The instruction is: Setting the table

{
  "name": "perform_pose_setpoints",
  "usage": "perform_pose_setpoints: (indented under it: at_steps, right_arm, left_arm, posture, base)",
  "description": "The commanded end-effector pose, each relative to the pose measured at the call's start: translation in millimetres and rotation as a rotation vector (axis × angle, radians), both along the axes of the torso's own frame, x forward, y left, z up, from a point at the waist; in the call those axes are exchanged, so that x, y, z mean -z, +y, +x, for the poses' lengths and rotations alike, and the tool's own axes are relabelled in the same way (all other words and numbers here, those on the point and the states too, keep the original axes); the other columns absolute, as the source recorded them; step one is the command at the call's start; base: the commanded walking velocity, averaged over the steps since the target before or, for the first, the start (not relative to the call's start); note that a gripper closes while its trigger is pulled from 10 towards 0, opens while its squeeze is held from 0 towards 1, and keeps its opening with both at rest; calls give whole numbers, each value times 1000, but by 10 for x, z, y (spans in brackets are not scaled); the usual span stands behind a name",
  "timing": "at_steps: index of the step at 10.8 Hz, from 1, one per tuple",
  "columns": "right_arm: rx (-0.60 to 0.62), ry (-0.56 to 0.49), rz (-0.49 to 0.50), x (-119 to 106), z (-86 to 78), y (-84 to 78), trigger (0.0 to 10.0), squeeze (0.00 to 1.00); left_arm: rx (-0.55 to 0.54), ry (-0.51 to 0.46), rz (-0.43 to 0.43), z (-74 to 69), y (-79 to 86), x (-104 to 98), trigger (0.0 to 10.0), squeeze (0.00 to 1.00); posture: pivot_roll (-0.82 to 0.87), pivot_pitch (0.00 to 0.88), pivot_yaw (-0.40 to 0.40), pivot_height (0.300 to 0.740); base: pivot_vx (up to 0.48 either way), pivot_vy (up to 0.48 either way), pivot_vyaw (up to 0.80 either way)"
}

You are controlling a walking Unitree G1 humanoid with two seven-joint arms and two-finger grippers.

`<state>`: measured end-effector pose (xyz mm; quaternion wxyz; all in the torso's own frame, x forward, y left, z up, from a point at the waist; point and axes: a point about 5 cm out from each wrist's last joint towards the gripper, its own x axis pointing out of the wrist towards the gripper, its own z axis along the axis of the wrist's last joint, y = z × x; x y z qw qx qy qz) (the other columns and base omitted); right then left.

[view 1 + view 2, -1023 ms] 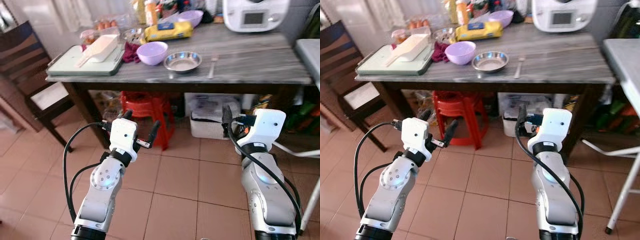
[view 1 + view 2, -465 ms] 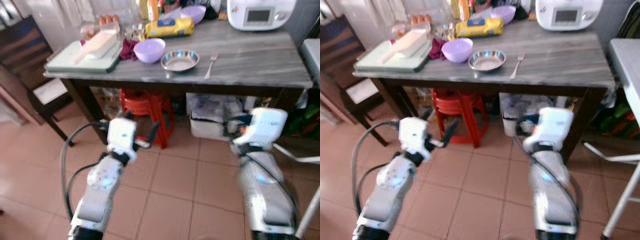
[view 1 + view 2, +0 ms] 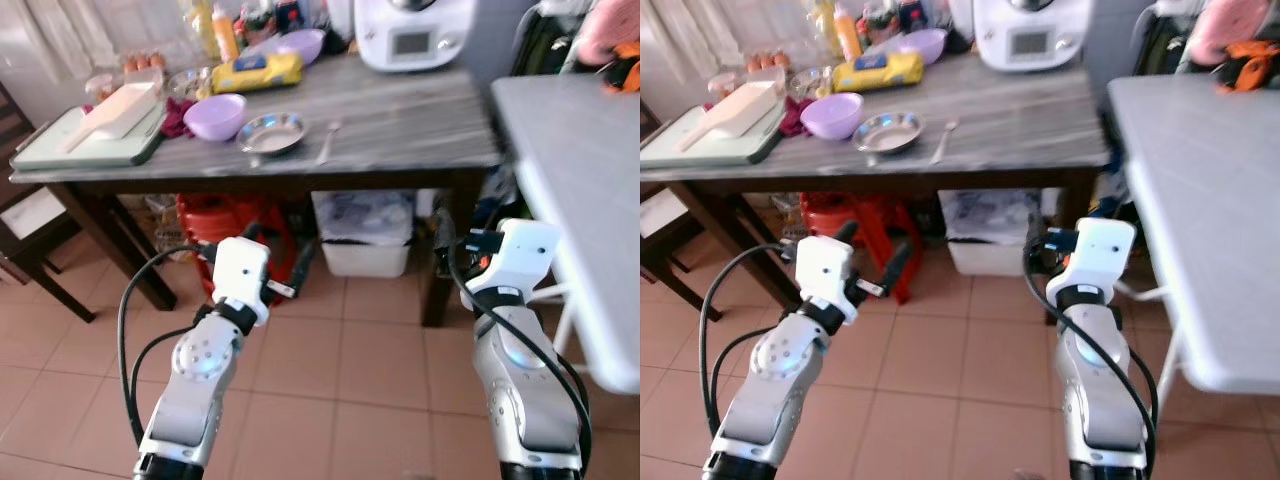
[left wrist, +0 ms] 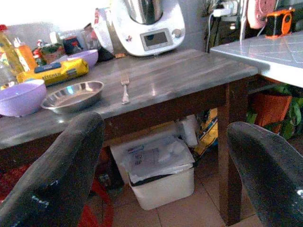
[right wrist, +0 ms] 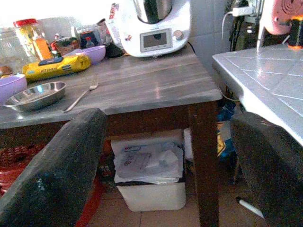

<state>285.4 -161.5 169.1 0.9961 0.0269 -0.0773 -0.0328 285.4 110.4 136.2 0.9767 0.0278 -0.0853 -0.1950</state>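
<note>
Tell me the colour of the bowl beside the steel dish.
The bowl is pale purple, clearest in the right eye view, left of the steel dish.

On the grey wooden tabletop (image 3: 400, 110), the steel fork (image 3: 326, 143) lies right of the round steel bowl (image 3: 270, 131); the lilac plastic bowl (image 3: 215, 116) is left of that bowl.

Both silver arms are held bent before the body, forearms raised; the left gripper (image 3: 275, 262) and the right gripper (image 5: 165, 189) are carried empty, black fingers spread apart.
</note>
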Motion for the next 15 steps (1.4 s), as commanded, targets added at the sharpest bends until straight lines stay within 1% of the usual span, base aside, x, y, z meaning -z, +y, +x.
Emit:
perform_pose_setpoints:
  at_steps: [1,5,9,15]
  right_arm:
    - [1,0,-2,-3,-4,-9,10000,0]
    - [-6,-4,-5,-7,-4,3,10000,0]
    - [6,-13,-3,-18,-17,-13,10000,0]
    - [6,-13,-3,-18,-17,-13,10000,0]
  left_arm:
    - [13,4,1,-11,-12,-2,10000,0]
    - [21,6,-6,-21,-44,-1,10000,0]
    - [40,10,-10,-36,-50,-7,10000,0]
    - [40,10,-10,-36,-50,-7,10000,0]
  posture:
    - [-94,82,140,740]
    - [-93,84,140,740]
    - [-95,90,142,740]
    - [-95,90,142,740]
  base:
    - [0,-281,0]
    - [0,-278,0]
    - [0,-317,0]
    - [0,-322,0]
